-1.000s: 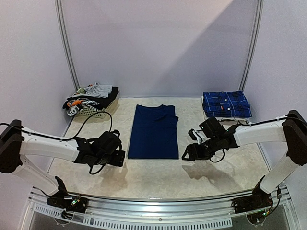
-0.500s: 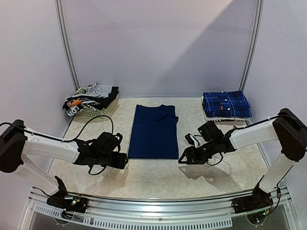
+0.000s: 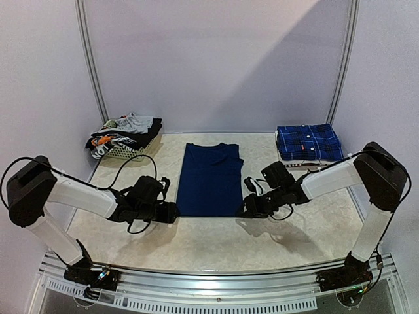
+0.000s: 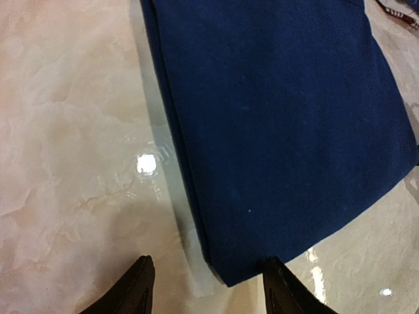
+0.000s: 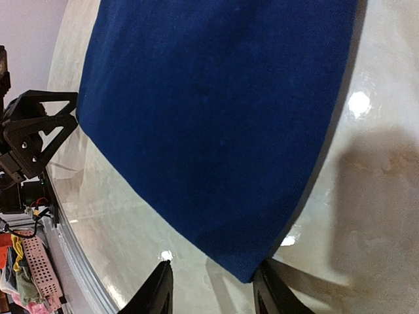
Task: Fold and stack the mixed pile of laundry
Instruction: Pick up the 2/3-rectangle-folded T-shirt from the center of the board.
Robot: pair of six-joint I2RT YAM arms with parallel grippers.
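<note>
**A:** Where is the garment in hand?

**B:** The navy T-shirt [image 3: 211, 180] lies flat in the middle of the table [image 3: 196, 245], folded into a long strip that runs from near to far. The plaid shirt [image 3: 309, 142] sits folded at the far right, well apart from it. The other clothes [image 3: 127, 127] are heaped in the white basket [image 3: 127, 155] at the far left.

**A:** And the grippers?

**B:** The left gripper [image 4: 208, 294] is low at the strip's near left corner. Its jaws are partly open with the corner between them, and nothing is pinched as far as I can see. The right gripper [image 5: 213, 291] mirrors it at the near right corner, also partly open with nothing held.

**A:** How will the cloth behave?

**B:** My guess is light and limp. It is soft knit in several layers, so it will sag between the two grips, and the layers could slide apart. The tabletop looks glossy, so the strip may skate instead of staying put.

**A:** So where should they take hold?

**B:** At those two near corners. Each bite should go deep enough to catch every layer, the bottom one included. Then both arms should lift level and together and carry the near hem toward the far end.
</note>
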